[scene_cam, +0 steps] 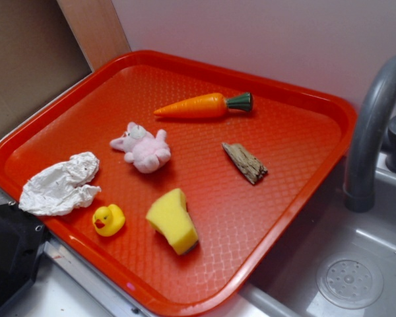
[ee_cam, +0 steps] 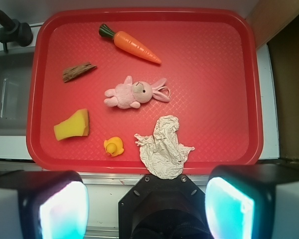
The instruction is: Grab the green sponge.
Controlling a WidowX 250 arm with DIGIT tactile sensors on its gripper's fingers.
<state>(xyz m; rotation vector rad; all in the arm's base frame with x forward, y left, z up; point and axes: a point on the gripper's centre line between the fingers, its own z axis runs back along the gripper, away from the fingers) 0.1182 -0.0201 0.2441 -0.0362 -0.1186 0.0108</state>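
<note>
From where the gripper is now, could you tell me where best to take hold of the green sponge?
Probably from above, across the two flat faces of the green sponge. It lies alone on the red tray, clear of the rubber duck. The gripper is open and off the tray's near edge.

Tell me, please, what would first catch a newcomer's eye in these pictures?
Most striking is the bright red tray beside a grey sink, strewn with small things. An orange carrot lies at its far side, a pink plush bunny mid-tray, and the green sponge near the front beside a yellow duck.
</note>
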